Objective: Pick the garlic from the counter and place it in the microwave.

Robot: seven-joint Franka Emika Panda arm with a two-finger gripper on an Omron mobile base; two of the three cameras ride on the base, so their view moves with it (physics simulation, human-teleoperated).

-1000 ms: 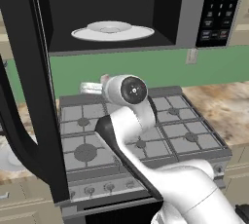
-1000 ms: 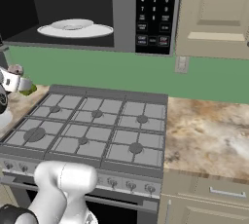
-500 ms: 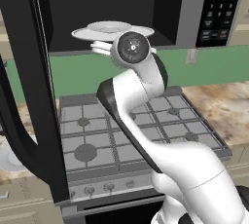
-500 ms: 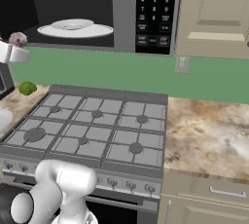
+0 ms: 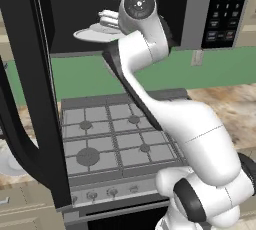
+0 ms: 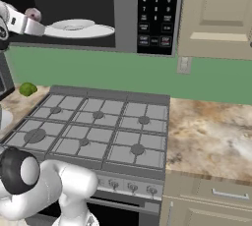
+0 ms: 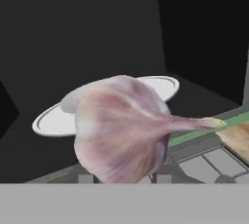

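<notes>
Pale pink-and-white garlic (image 7: 124, 128) sits right at the pincer (image 6: 30, 22), clamped between its tips with its stalk pointing off to one side. In the hand view the bulb hangs in front of and just above the near rim of the white glass plate (image 7: 51, 121), not touching it. From the right base view the garlic (image 6: 33, 14) shows as a small pink knob on top of the pincer, at the left edge of the plate (image 6: 93, 31), inside the dark opening of the microwave (image 6: 147, 14). The microwave door (image 5: 30, 89) stands swung open, left of the plate. Below the microwave lies the grey stove (image 6: 98, 136), with a small green thing (image 6: 27, 89) on the bench (image 6: 211, 136) left of the stove.
</notes>
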